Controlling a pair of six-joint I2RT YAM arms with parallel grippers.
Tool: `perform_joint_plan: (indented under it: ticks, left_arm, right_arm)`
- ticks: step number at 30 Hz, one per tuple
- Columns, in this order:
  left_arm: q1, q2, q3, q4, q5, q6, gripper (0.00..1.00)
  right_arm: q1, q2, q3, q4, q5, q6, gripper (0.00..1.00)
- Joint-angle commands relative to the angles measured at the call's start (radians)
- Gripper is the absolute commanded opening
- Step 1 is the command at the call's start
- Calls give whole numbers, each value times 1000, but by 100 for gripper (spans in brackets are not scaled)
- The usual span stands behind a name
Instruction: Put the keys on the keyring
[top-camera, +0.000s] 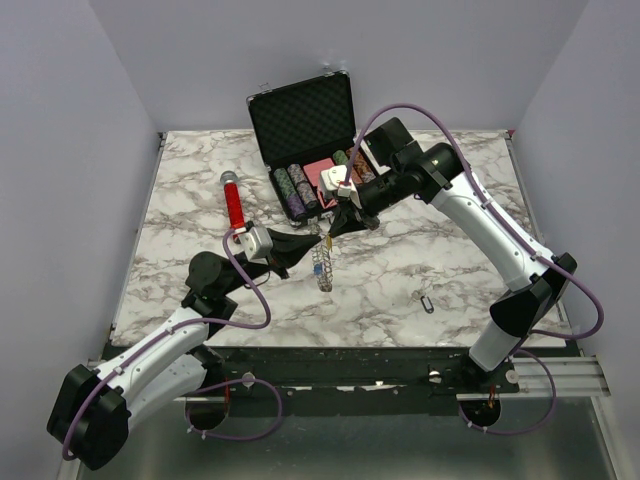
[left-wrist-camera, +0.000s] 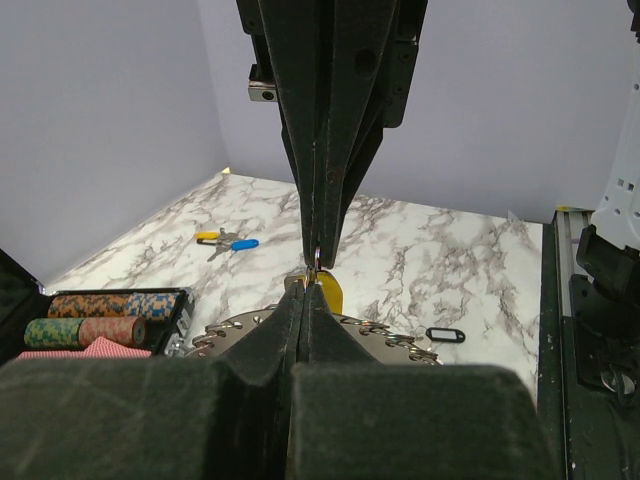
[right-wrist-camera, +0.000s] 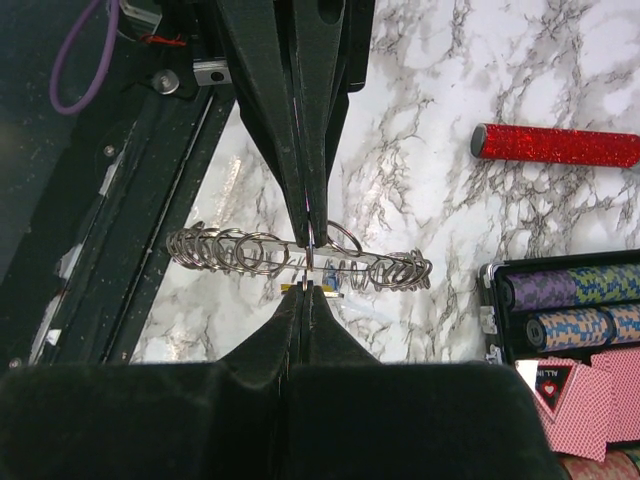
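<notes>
I read both clamped tight: left gripper (top-camera: 316, 241) holds keyring (top-camera: 322, 268), edge-on 12–6; right gripper (top-camera: 331, 233) pinches yellow key (left-wrist-camera: 330, 292) at its 12.

Silver keyring (right-wrist-camera: 250, 255), glittery red tube (right-wrist-camera: 555, 145), grey-veined white marble table (top-camera: 400, 290).

Tabletop (top-camera: 420, 270) is that white marble look with grey veins, and the walls around it are pale lavender. At the back there's a black carry case (top-camera: 303, 115) standing open, lid up, grey foam lining showing. Inside it are rolls of poker chips (top-camera: 290, 188) lying on their sides, speckled purple, green, blue and orange, plus a spread of red-backed playing cards (top-camera: 320, 172) between the rows. Just left of the case, out on the marble, a red glittery tube (top-camera: 233, 203) with a dark cap end lies flat.
</notes>
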Motion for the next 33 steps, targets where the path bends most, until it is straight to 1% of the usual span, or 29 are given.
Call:
perform_joint_plan:
  ticks: [1,14,33]
  left_arm:
    - [-6,-4,6,55,-3,-5,0]
    - [-4,2,6,64,9,-18,0]
    - [-4,-12,2,60,-8,-3,0]
  right_arm:
    - [8,14,36,-5,-36,15,1]
    - [8,17,40,2,-40,23,0]
    - [8,-8,5,9,18,27,0]
